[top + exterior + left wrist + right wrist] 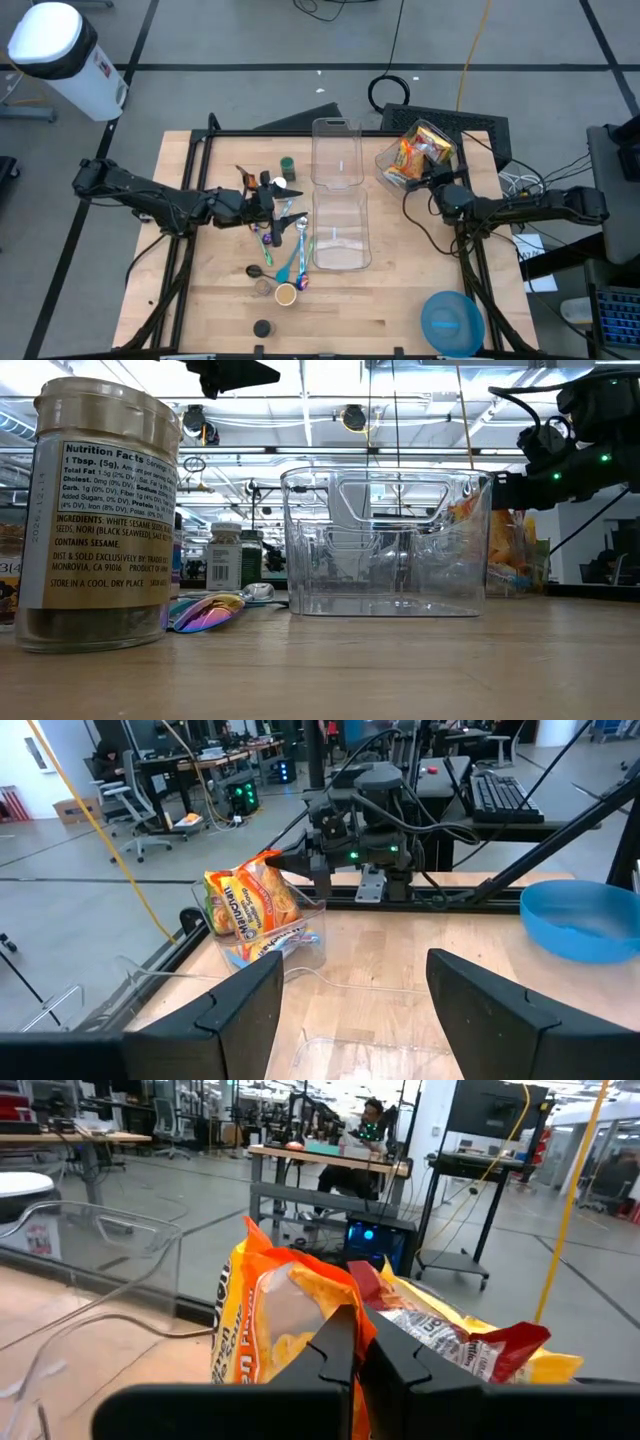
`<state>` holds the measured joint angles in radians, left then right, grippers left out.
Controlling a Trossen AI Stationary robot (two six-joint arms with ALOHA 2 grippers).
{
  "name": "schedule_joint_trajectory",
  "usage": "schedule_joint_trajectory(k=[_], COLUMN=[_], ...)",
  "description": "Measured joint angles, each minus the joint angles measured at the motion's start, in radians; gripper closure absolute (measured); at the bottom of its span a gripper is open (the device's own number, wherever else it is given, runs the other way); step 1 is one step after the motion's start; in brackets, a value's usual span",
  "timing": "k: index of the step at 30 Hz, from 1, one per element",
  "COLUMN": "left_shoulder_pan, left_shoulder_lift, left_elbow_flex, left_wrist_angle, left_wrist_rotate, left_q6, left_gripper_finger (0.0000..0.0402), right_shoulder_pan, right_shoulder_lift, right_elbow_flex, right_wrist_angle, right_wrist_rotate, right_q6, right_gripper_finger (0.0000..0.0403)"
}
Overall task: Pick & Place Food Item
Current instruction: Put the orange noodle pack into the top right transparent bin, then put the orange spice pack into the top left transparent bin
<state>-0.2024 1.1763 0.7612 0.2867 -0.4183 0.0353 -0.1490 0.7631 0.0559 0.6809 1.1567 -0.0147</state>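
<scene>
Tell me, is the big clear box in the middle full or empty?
Empty. In the high view the clear box shows only bare wood through it, and the low view shows nothing inside its walls. The snack bags sit in another clear bin.

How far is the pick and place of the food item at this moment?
Done: the right gripper has reached the clear bin at the table's far right and its fingers look shut on a snack bag inside.
In hand: that bag, in the bin.
Left: letting go of it in the bin and drawing the gripper back. The left gripper waits open over the utensils.
</scene>
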Motion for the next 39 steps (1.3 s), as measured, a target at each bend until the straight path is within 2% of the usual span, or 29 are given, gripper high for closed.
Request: schedule_joint_trajectory(k=[3, 6, 16, 20, 22, 28, 32, 36, 39], left_shoulder_pan=[0.0, 0.0, 0.0, 0.0, 0.0, 0.0, 0.0, 0.0, 0.0], left_shoulder_lift=[0.0, 0.0, 0.0, 0.0, 0.0, 0.0, 0.0, 0.0, 0.0], left_elbow_flex=[0.0, 0.0, 0.0, 0.0, 0.0, 0.0, 0.0, 0.0, 0.0], left_wrist_angle=[0.0, -0.004, -0.006, -0.017, -0.024, -0.024, -0.024, -0.024, -0.026], left_wrist_rotate=[0.0, 0.0, 0.0, 0.0, 0.0, 0.002, 0.002, 0.002, 0.001], left_q6=[0.0, 0.0, 0.0, 0.0, -0.008, -0.018, -0.018, -0.018, -0.023], left_gripper_finger=[0.0147, 0.0147, 0.0147, 0.0147, 0.0147, 0.0147, 0.0147, 0.0147, 0.0147], right_shoulder_pan=[0.0, 0.0, 0.009, 0.075, 0.122, 0.296, 0.402, 0.484, 0.524], right_shoulder_lift=[0.0, -0.004, -0.037, -0.037, -0.037, -0.037, -0.037, -0.036, -0.036], right_elbow_flex=[-0.001, -0.001, 0.028, 0.073, 0.098, 0.169, 0.198, 0.21, 0.212], right_wrist_angle=[0.002, 0.004, 0.072, 0.076, 0.088, 0.186, 0.262, 0.305, 0.325], right_wrist_rotate=[0.031, 0.047, 0.053, 0.054, 0.094, 0.259, 0.251, 0.132, -0.021], right_q6=[0.0, -0.03, -0.088, -0.189, -0.259, -0.476, -0.527, -0.548, -0.543], right_gripper_finger=[0.0393, 0.0363, 0.0181, 0.0125, 0.0108, 0.0094, 0.0104, 0.0114, 0.0117])
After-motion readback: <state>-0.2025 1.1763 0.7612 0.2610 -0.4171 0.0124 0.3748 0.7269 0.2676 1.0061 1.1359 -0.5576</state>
